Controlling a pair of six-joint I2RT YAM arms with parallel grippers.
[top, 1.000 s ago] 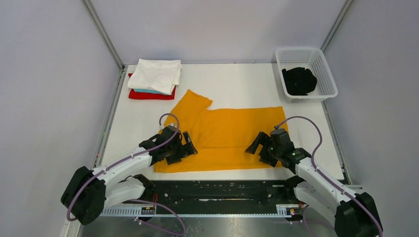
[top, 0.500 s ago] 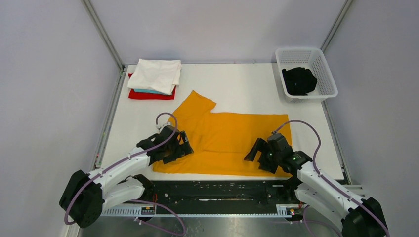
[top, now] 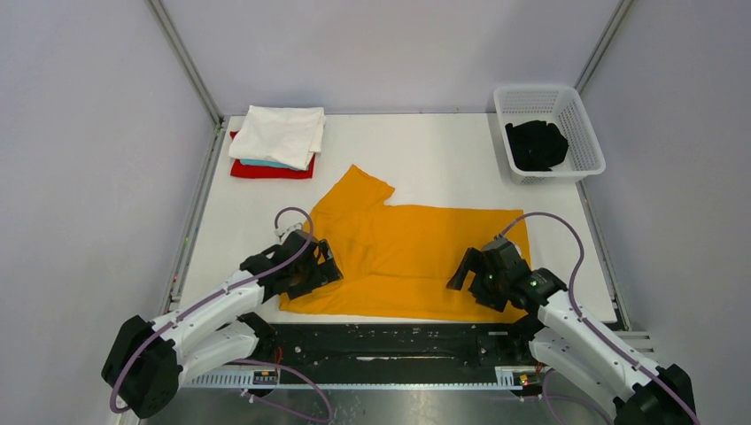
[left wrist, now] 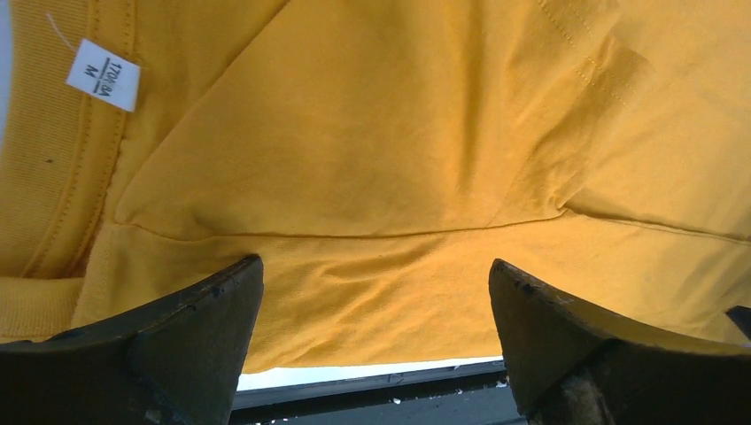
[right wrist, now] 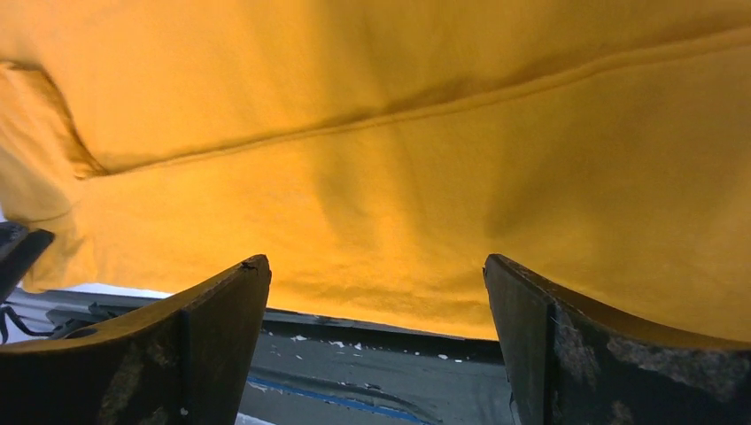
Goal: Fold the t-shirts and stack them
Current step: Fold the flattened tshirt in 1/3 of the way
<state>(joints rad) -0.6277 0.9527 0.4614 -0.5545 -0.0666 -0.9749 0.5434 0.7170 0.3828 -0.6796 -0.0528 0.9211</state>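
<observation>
A mustard-yellow t-shirt [top: 407,252] lies spread flat at the near part of the table, one sleeve pointing to the far left. Its near hem lies close to the table's front edge. My left gripper [top: 317,271] is open over its near left part, by the collar. In the left wrist view the gripper [left wrist: 376,297] straddles the hem, with the neck label [left wrist: 104,74] at the upper left. My right gripper [top: 472,280] is open over the near right hem; it also shows in the right wrist view [right wrist: 376,288], empty, over yellow cloth [right wrist: 381,159].
A folded stack stands at the far left: a white shirt [top: 282,133] on top, light-blue [top: 266,164] and red [top: 266,171] beneath. A white lattice basket [top: 580,119] at the far right holds a black shirt [top: 536,144]. The black rail [top: 398,341] runs along the near edge.
The yellow shirt has slid toward the near edge and a little to the right. The right gripper has drawn back toward the near edge with it.
</observation>
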